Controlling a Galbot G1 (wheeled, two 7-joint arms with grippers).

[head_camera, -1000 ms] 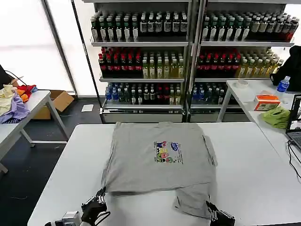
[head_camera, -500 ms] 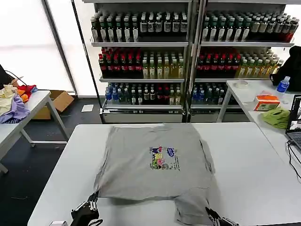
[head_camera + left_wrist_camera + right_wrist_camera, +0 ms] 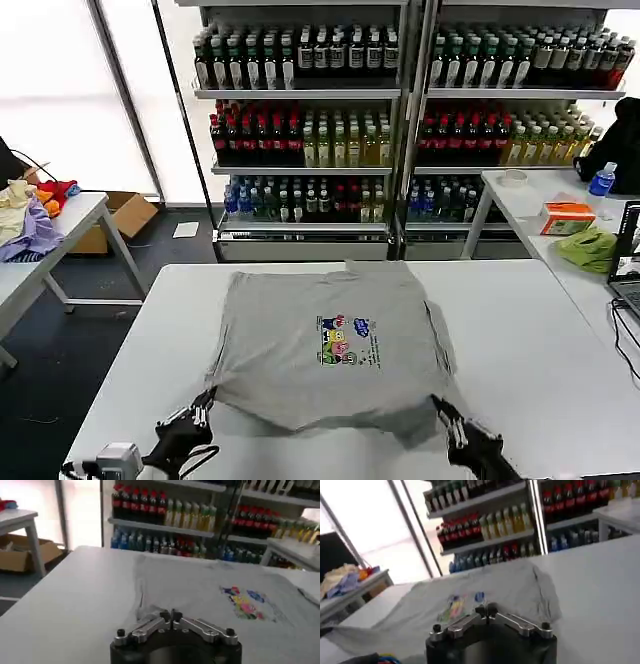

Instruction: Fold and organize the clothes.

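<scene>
Centre of the white table point(image 3: 560, 380): grey T-shirt point(image 3: 330, 345) lying flat except for the near edge, lifted off the table by both grippers, front up, multicoloured chest print point(image 3: 344, 341) visible, collar end toward the shelves, hem toward the robot. Upper body is smooth; near hem is rumpled, with a loose fold of fabric along the bottom right edge, and sleeves look tucked or folded in at the sides. Left gripper point(image 3: 197, 418) sits at the near left corner of the hem, low over the table; in the left wrist view its fingertips point(image 3: 170, 615) are pressed together with no gap, and shirt fabric point(image 3: 210, 592) starts right in front of them. Cloth is pinched between them. Right gripper point(image 3: 447, 420) is at the near right corner of the hem; right wrist view shows its fingers point(image 3: 487, 611) closed tip to tip as well, shirt point(image 3: 485, 600) spread out beyond them, gripping the cloth. Beyond the table: drink shelves point(image 3: 400, 110) packed with bottles. Side table on the left point(image 3: 60, 235) carries a pile of purple, yellow and red garments point(image 3: 28, 212), cardboard box point(image 3: 120, 215) on the floor next to it. Table on the right point(image 3: 545, 205) holds an olive-green cloth point(image 3: 588, 247), an orange box point(image 3: 567, 217) and a water bottle point(image 3: 602, 179).
</scene>
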